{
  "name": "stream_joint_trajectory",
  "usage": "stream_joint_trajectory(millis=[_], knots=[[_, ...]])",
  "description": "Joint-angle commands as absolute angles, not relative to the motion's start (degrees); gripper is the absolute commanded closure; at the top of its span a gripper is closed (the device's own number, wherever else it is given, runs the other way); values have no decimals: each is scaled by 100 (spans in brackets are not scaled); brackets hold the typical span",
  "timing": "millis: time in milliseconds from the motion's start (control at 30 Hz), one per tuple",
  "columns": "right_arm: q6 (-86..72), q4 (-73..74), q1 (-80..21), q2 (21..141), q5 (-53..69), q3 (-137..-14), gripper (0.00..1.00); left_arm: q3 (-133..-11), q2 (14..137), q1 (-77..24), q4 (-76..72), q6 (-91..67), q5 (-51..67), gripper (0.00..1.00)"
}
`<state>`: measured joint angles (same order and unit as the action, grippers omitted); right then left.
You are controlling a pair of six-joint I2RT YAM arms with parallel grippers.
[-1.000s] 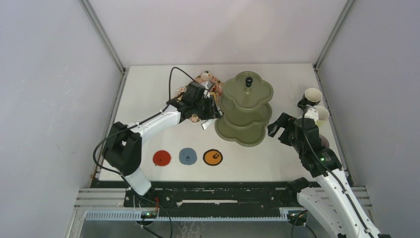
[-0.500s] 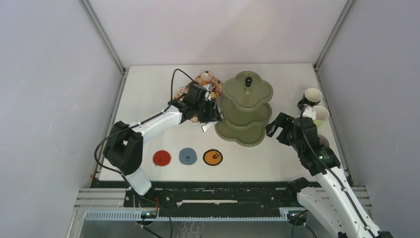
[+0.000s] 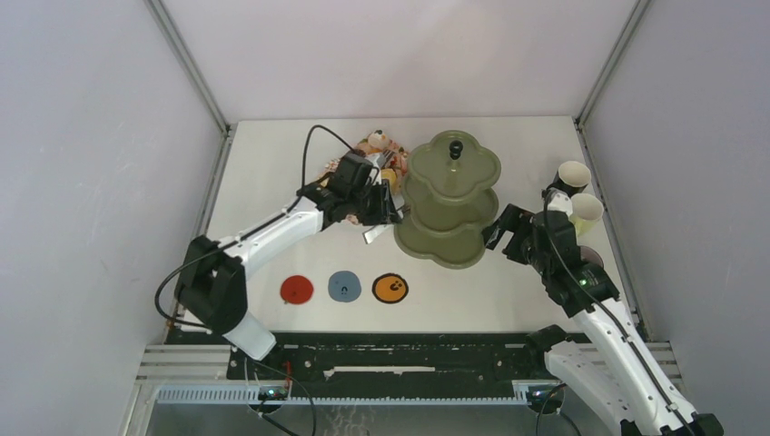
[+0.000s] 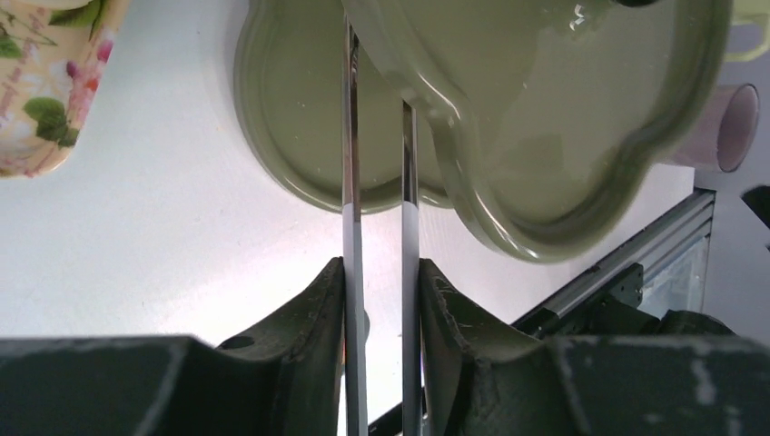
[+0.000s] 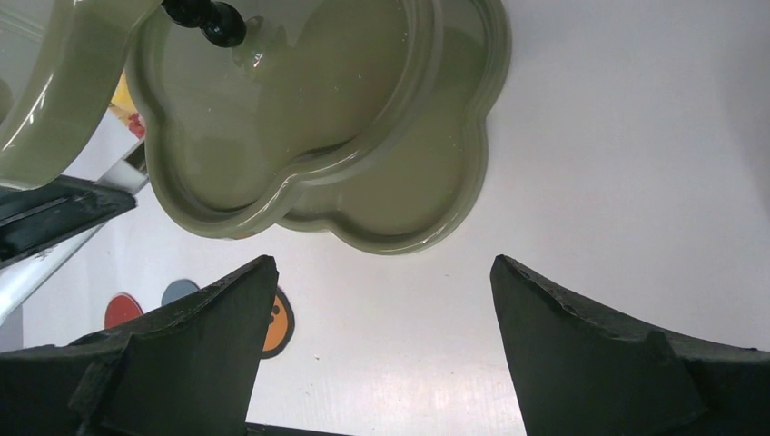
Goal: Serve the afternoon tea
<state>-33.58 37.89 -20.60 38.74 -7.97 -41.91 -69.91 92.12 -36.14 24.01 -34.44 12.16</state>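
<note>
**A:** Jaws first: clenching on the metal tongs (image 4: pixel 352 227) at the left gripper (image 4: pixel 381 272), pressing both thin blades from outside and leaving a slit between them.

**B:** And at the right gripper (image 5: pixel 381 263)?

**A:** Gaping wide, gripping nothing, hovering over the white table (image 3: pixel 272 182) just beside the right edge of the bottom tier.

**B:** Placing the stand (image 3: pixel 445 243) where?

**A:** Standing upright mid-table, olive-green, stacking three scalloped tiers and showing its black knob (image 3: pixel 456 148) on top.

**B:** Pointing the tongs which way?

**A:** Reaching toward the stand's left side, running up across the tiers in the left wrist view. Losing the blade ends at the tier rims, so not telling whether anything is caught there.

**B:** Finding the treats (image 3: pixel 375 141) where?

**A:** Sitting heaped on the pink floral tray (image 4: pixel 36 118), behind the left gripper and just left of the stand. Looking too small for telling donut from cupcake.

**B:** Mugs (image 3: pixel 573 174)?

**A:** Clustering at the table's right edge, two showing plainly, a third half hiding behind the right arm.

**B:** Coasters (image 3: pixel 344 286)?

**A:** Lying in a row toward the near edge: red, blue, orange, the orange one nearest the bottom tier.
</note>
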Motion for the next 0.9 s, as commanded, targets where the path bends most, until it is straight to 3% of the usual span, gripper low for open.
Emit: stream_joint_trajectory(millis=[0, 167, 267, 300, 767, 867], knots=[[-3407, 3527, -2124, 3940, -784, -4201, 5, -6712, 8468, -3674, 2480, -3276, 1161, 67], [-3416, 3451, -2144, 3981, -782, -4201, 5, -6365, 8003, -3674, 2820, -3160, 904, 78], [-3422, 3438, -2145, 4011, -791, -4201, 5, -6346, 7833, -3676, 3118, -3014, 585, 98], [-3413, 3437, -2159, 4016, -795, -4201, 5, -6341, 7782, -3673, 3242, -2970, 371, 100], [-3429, 3511, -2204, 3960, -869, -4201, 5, -6130, 7449, -2597, 2954, -3365, 85, 100], [-3452, 3539, -2199, 3939, -888, -4204, 5, -6166, 7585, -2373, 2770, -3528, 198, 94]])
